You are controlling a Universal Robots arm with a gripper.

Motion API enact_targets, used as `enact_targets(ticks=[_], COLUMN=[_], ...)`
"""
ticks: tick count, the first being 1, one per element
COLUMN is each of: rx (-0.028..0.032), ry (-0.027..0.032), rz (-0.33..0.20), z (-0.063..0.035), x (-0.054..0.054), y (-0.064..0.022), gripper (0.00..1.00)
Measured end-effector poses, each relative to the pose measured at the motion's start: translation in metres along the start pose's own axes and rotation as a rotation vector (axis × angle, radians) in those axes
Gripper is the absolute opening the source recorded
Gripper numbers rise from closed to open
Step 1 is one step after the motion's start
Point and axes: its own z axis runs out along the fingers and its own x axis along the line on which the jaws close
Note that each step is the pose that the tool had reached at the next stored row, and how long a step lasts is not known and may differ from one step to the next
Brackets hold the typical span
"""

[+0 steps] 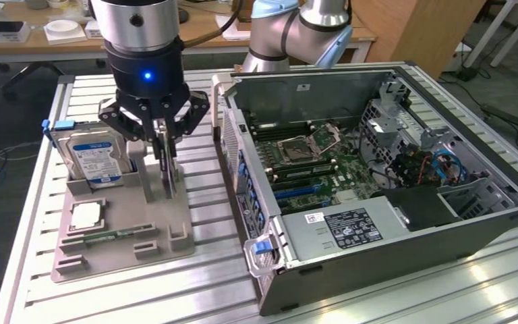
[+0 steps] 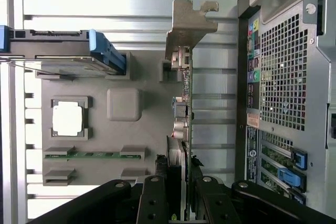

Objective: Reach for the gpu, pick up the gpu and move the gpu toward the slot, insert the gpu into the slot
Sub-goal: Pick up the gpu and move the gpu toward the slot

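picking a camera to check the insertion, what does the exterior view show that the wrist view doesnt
Exterior view: the inside of the open computer case, with the green motherboard, its blue slot, the processor socket and the labelled power supply.
Wrist view: the case's rear ports and the gpu's metal bracket.
Both: the hand at the upright gpu, the grey holder, the hard drive and the memory stick.

Exterior view high, angled down, wrist view close, straight down, both showing grey tray (image 1: 151,216) (image 2: 152,129)
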Motion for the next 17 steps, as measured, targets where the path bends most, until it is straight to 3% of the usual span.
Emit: enact_targets(ticks=[17], rx=[-0.0001], ry=[-0.0001], rz=[0.000], z=[-0.0158], x=[0.000], y=[0.0007], gripper=[0.26])
